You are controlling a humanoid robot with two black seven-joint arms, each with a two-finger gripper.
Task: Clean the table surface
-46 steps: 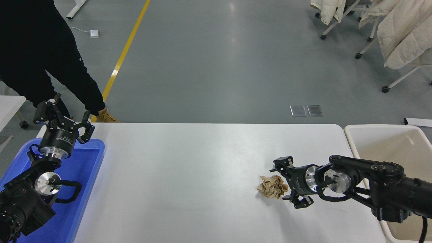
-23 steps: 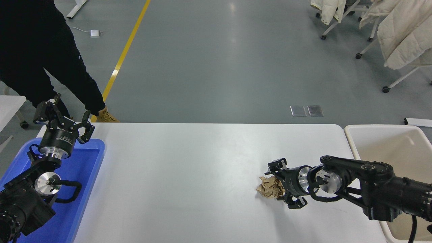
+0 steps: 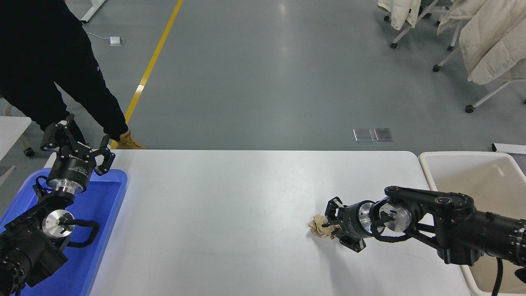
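Since 1 second ago my right gripper (image 3: 333,224) has pushed left onto the crumpled brown paper (image 3: 318,227); jaws look closed around it on the worktop (image 3: 230,205) right-centre. I'd confirm grip, then lift clear toward the beige bin (image 3: 427,164) at right.

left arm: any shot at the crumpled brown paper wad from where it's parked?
Probably not. The left claw sits over the blue plastic tray at the far left, with the wide white table surface between it and the crumpled brown paper wad. The right claw is already at it.
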